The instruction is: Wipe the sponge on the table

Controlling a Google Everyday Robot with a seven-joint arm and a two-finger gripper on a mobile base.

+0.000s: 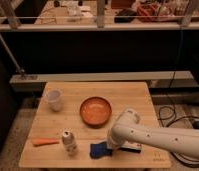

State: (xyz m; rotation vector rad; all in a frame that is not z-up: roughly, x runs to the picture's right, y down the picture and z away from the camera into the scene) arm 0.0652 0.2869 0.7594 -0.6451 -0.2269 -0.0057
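The dark blue sponge (98,149) lies near the front edge of the light wooden table (138,97), just right of a small can (69,141). My white arm reaches in from the right, and its gripper (111,148) sits at the sponge's right side, touching it. The arm's bulk hides the fingers.
An orange bowl (96,111) sits mid-table, just left of the arm's wrist. A clear plastic cup (54,99) stands at the back left, and an orange carrot (45,142) lies at the front left. A dark flat box (131,148) shows under the arm. Cables lie on the floor to the right.
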